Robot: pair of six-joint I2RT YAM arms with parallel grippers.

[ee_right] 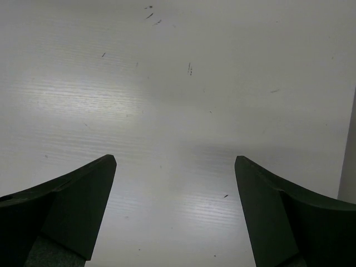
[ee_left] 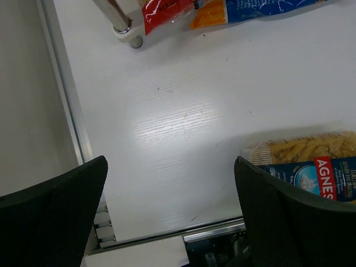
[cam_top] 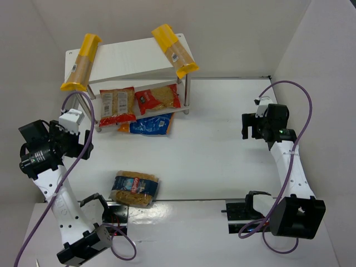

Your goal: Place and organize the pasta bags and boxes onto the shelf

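The white shelf (cam_top: 130,58) stands at the back left. Two yellow pasta boxes (cam_top: 81,62) (cam_top: 174,50) lie on its top board, one along each side edge. Two red-trimmed bags (cam_top: 117,105) (cam_top: 158,98) lie on the lower board. A blue bag with an orange end (cam_top: 149,125) (ee_left: 261,8) lies at the shelf's foot. A clear bag with a blue label (cam_top: 135,189) (ee_left: 311,161) rests on the table near the front edge. My left gripper (cam_top: 75,136) (ee_left: 169,161) hovers open over bare table, left of that bag. My right gripper (cam_top: 253,127) (ee_right: 173,158) is open and empty at the right.
White walls enclose the table on the left, back and right. A metal rail (ee_left: 72,111) runs along the table's left edge and another (cam_top: 189,199) along the front. Purple cables (cam_top: 303,111) loop off both arms. A shelf leg (ee_left: 119,22) shows in the left wrist view.
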